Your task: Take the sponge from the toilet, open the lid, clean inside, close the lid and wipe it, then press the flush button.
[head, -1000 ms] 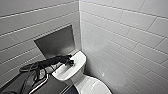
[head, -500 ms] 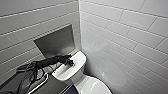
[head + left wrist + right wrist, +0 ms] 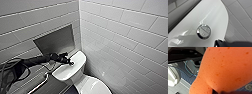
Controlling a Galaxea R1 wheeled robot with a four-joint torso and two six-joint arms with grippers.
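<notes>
The toilet's (image 3: 83, 83) flat white tank top (image 3: 215, 18) served as the carrying surface. It was glossy, with pale reflections across it, and stood in the corner close to the tiled walls (image 3: 120, 37). In its middle sat the flush button (image 3: 204, 31), a round chrome disc split into two halves.

Speckled orange sponge (image 3: 224, 69); wht toilet (image 3: 65, 71)

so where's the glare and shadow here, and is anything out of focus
Left wrist view: a glare streak runs across the tank top from the flush button, with a soft shadow beside it. Right wrist view: the sponge is close and blurred. Head view: the wide angle slightly bows the wall tiles.
</notes>
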